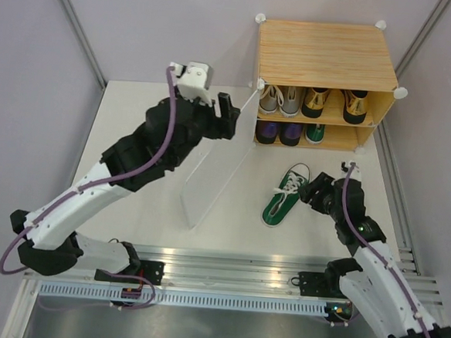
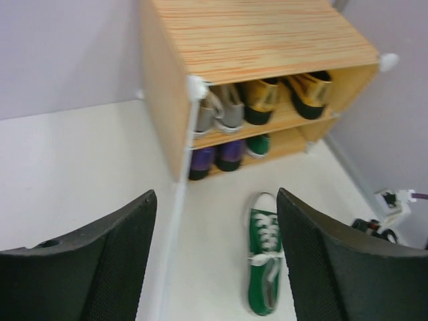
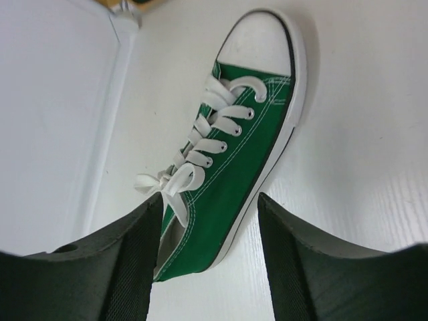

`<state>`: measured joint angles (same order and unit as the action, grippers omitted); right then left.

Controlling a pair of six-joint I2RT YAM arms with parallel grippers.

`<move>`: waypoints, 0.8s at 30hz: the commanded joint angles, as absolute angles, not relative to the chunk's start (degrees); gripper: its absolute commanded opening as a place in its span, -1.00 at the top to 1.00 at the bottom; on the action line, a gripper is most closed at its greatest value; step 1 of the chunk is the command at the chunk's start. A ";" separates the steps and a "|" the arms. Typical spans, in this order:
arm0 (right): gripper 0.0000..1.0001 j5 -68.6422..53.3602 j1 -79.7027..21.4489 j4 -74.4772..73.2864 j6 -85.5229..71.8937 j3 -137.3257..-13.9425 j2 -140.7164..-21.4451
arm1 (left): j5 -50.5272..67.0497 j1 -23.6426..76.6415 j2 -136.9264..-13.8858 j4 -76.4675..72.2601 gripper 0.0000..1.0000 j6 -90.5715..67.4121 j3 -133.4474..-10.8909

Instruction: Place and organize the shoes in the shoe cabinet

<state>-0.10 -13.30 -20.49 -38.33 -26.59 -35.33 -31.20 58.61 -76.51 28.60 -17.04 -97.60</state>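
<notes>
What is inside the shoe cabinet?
In the cabinet, the top shelf holds grey sneakers and gold shoes; the bottom shelf, purple shoes and one green sneaker. Its roof hides the shelves' backs.

White table (image 1: 121,107); pale lilac walls (image 1: 34,32)

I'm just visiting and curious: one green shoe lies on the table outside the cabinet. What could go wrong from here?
The right tool hangs open at the heel of the green sneaker; a shallow pinch might let it slip or snag the loose laces. The free spot beside its partner on the lower shelf looks narrow, so it could bump the cabinet wall. The left tool is open, not gripping the door, which might swing into the way.
</notes>
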 commanded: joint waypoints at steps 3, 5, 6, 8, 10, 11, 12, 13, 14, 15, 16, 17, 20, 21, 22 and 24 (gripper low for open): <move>-0.29 -0.81 -20.01 -10.73 -37.62 -28.21 -48.50 | -27.97 43.53 -69.89 35.76 -0.60 -13.53 -86.25; -0.30 3.56 -22.66 -8.80 -37.79 -29.35 -53.25 | -23.56 38.87 -67.51 35.68 -0.60 -14.76 -83.25; -0.31 5.08 -24.94 -8.62 -38.05 -29.79 -54.74 | -24.42 38.59 -65.06 35.07 -0.60 -14.59 -80.01; -0.30 9.55 -26.71 -8.53 -39.02 -31.45 -59.14 | -25.31 38.50 -62.85 32.53 -0.61 -13.45 -76.83; -0.30 11.68 -28.30 -8.53 -39.55 -32.25 -62.73 | -27.85 38.41 -60.91 31.65 -0.63 -13.01 -72.96; -0.31 12.82 -28.74 -8.44 -39.90 -32.60 -63.80 | -28.56 38.23 -60.65 30.86 -0.64 -12.57 -71.91; -0.31 15.36 -29.44 -8.61 -39.90 -33.39 -65.55 | -30.39 38.23 -60.30 30.68 -0.64 -12.57 -70.33; -0.31 16.25 -29.62 -8.61 -39.90 -33.75 -66.35 | -30.93 38.23 -60.03 30.50 -0.63 -12.66 -69.79; -0.30 17.39 -29.97 -8.53 -39.55 -34.36 -66.97 | -31.29 38.23 -59.94 29.89 -0.62 -12.22 -69.35; -0.28 19.32 -30.14 -8.61 -39.72 -34.54 -67.58 | -31.90 38.23 -59.77 29.71 -0.62 -12.13 -69.00; -0.26 20.29 -30.23 -8.61 -39.64 -34.89 -68.63 | -32.34 38.23 -59.50 29.62 -0.62 -12.04 -68.99; -0.25 20.82 -30.23 -8.44 -39.38 -35.59 -69.25 | -32.43 38.15 -59.33 29.45 -0.61 -11.78 -68.91; -0.20 22.32 -30.32 -8.53 -38.15 -37.78 -72.59 | -32.34 38.15 -58.28 28.48 -0.61 -11.25 -67.68; -0.09 22.41 -30.32 -8.70 -37.97 -38.49 -74.25 | -32.34 38.23 -58.18 28.22 -0.61 -11.08 -67.50; 0.00 22.15 -30.41 -8.79 -37.62 -39.02 -74.88 | -32.34 38.23 -58.10 27.95 -0.62 -10.99 -67.33; 0.38 21.54 -30.41 -9.32 -36.75 -40.43 -76.02 | -31.99 38.23 -58.09 27.77 -0.61 -10.72 -67.24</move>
<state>19.22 -30.17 -10.37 -37.74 -37.04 -74.63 -31.05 38.33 -59.27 31.09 -13.41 -67.72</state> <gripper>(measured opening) 0.394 0.809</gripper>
